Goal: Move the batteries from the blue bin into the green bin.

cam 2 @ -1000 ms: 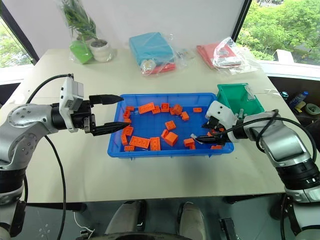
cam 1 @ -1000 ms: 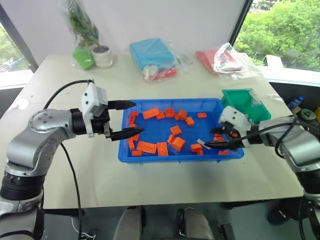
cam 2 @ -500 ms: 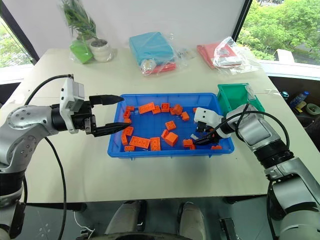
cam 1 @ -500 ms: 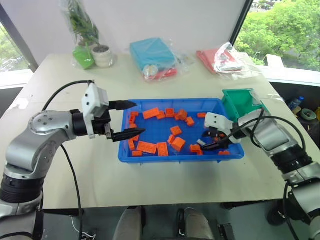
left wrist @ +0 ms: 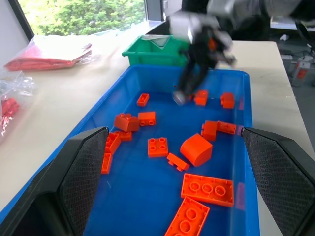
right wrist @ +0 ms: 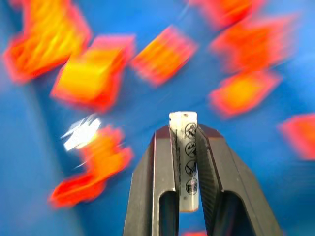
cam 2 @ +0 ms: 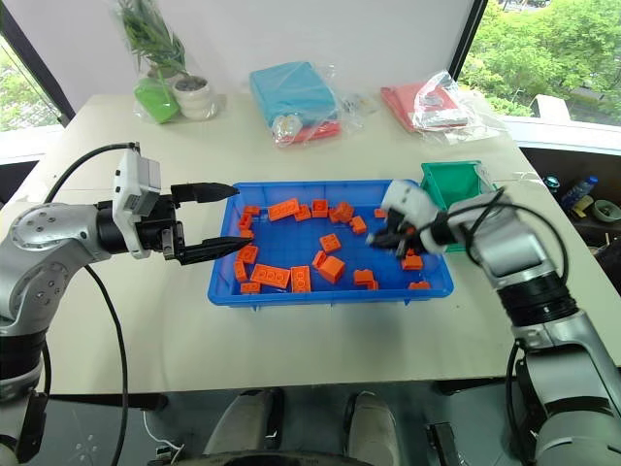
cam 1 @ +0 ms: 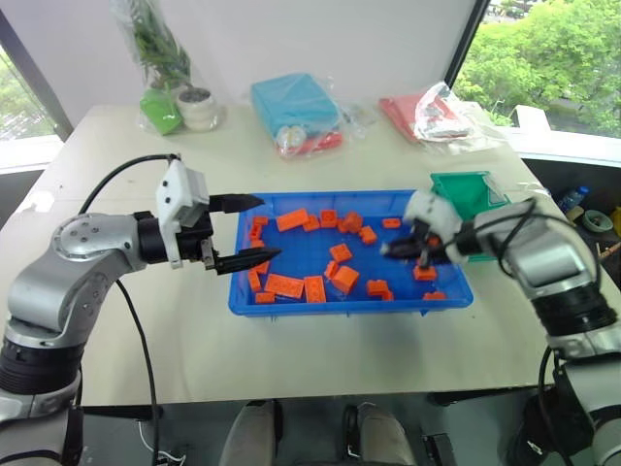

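One battery (right wrist: 184,164) clamped in right gripper (right wrist: 185,147) jaws, long axis parallel to the fingers; left gripper (cam 1: 254,231) jaws apart over blue bin (cam 1: 291,303).

I see a pale beige table (cam 1: 116,349), and I place everything on it by the blue bin (cam 1: 291,303), a wide shallow tray that sits near the table's middle. Touching or just beside the blue bin's far right corner stands the small green bin (cam 1: 468,194). Beyond the blue bin, along the table's far edge, lie three groups: straight behind it a light-blue packet in clear plastic (cam 1: 294,105), off to its far left a lime-green bag (cam 1: 161,111) beside a small white plant pot (cam 1: 200,109), and to its far right a red packet in clear wrap (cam 1: 435,116).
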{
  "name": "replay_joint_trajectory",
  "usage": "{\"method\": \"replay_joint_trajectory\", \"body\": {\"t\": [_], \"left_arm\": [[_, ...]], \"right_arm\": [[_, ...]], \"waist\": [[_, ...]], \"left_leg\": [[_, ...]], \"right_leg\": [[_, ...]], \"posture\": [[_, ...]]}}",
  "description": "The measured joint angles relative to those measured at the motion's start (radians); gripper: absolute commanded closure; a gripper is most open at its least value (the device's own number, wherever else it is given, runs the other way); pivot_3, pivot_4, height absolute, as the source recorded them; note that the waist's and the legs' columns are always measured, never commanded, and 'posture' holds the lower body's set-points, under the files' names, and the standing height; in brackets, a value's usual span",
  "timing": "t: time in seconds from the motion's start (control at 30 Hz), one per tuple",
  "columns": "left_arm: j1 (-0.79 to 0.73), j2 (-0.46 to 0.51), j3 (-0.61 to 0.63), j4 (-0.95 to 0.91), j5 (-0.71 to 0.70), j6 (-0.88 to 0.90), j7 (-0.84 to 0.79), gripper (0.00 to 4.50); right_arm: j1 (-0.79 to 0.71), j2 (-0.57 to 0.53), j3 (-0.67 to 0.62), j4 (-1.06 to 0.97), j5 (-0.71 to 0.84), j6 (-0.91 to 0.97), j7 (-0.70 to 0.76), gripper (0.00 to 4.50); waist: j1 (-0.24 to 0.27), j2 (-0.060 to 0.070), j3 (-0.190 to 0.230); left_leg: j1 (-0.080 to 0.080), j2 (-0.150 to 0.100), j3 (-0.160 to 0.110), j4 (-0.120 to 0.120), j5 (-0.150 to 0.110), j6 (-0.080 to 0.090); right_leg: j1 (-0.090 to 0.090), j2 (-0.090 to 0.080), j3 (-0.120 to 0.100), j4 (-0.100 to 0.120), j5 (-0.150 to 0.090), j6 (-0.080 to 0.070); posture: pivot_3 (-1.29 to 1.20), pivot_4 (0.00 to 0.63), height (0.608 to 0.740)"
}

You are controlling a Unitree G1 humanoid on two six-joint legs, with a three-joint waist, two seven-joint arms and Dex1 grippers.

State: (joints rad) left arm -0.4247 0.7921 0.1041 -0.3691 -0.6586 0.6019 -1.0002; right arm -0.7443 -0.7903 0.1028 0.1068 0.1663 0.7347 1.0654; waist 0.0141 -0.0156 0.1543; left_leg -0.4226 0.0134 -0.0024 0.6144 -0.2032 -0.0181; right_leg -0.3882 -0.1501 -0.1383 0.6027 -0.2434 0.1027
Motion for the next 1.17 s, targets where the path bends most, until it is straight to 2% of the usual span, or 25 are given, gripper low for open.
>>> {"method": "replay_joint_trajectory", "body": {"t": [0.17,0.2,0.4,0.5,0.53,0.63,0.8,0.97,1.17], "left_arm": [[0.000,-0.012,-0.005,0.016,0.002,-0.002,-0.002,0.00],[-0.001,-0.014,-0.007,0.022,0.003,-0.002,-0.003,0.00],[-0.027,-0.030,-0.030,0.057,0.017,-0.018,-0.019,0.00],[-0.043,-0.031,-0.035,0.067,0.018,-0.024,-0.027,0.00],[-0.045,-0.026,-0.036,0.077,0.019,-0.027,-0.034,0.00],[-0.040,-0.012,-0.031,0.089,0.024,-0.030,-0.043,0.00],[-0.003,0.037,0.019,0.094,0.014,-0.025,-0.065,0.00],[0.061,0.096,0.080,0.090,-0.007,-0.018,-0.099,0.00],[0.144,0.147,0.169,0.094,-0.009,-0.005,-0.107,0.00]], "right_arm": [[-0.068,-0.061,-0.156,0.145,-0.020,0.013,-0.174,4.49],[-0.067,-0.062,-0.171,0.167,-0.021,0.014,-0.189,3.43],[-0.035,-0.053,-0.170,0.296,-0.066,-0.084,-0.291,0.33],[-0.033,-0.059,-0.193,0.308,-0.056,-0.124,-0.298,0.25],[0.023,-0.101,-0.219,0.227,0.022,-0.124,-0.173,0.25],[0.158,-0.205,-0.263,0.077,0.124,-0.158,0.032,0.25],[0.423,-0.326,-0.335,-0.015,0.199,-0.211,0.252,0.25],[0.522,-0.352,-0.394,-0.009,0.204,-0.264,0.296,0.25],[0.528,-0.308,-0.424,-0.009,0.212,-0.281,0.222,0.25]], "waist": [[0.010,-0.001,-0.001],[0.008,-0.001,-0.001],[-0.003,0.001,0.000],[-0.006,0.002,0.000],[-0.002,0.002,0.001],[0.005,0.002,0.001],[-0.001,0.002,0.001],[-0.006,0.004,0.001],[0.000,0.004,0.001]], "left_leg": [[0.000,-0.001,0.000,0.000,0.000,0.000],[0.000,-0.001,0.001,0.000,0.000,0.000],[-0.001,-0.001,0.001,0.000,0.000,0.001],[-0.001,-0.001,0.001,0.000,0.000,0.001],[-0.001,-0.001,0.001,0.000,0.000,0.001],[-0.001,-0.001,0.000,0.000,0.000,0.001],[0.001,0.001,0.001,0.001,-0.002,-0.002],[0.004,0.003,0.004,-0.001,-0.002,-0.003],[0.004,0.003,0.004,-0.001,-0.002,-0.003]], "right_leg": [[-0.001,0.000,0.000,-0.004,0.000,0.000],[-0.001,0.000,0.000,-0.004,0.000,0.000],[0.000,0.000,0.000,0.000,0.001,0.000],[0.000,0.000,0.000,0.001,0.001,0.001],[0.000,0.000,0.000,0.001,0.001,0.001],[0.002,0.000,0.000,-0.001,0.001,0.001],[0.005,-0.001,0.000,-0.004,-0.002,0.003],[0.004,-0.001,0.000,-0.004,-0.002,0.002],[0.000,-0.001,0.000,-0.004,-0.002,0.002]], "posture": [[0.00,0.150,0.681],[0.00,0.150,0.681],[0.00,0.150,0.681],[0.00,0.150,0.681],[0.00,0.150,0.681],[0.00,0.150,0.681],[0.00,0.150,0.681],[0.00,0.150,0.681],[0.00,0.150,0.681]]}}
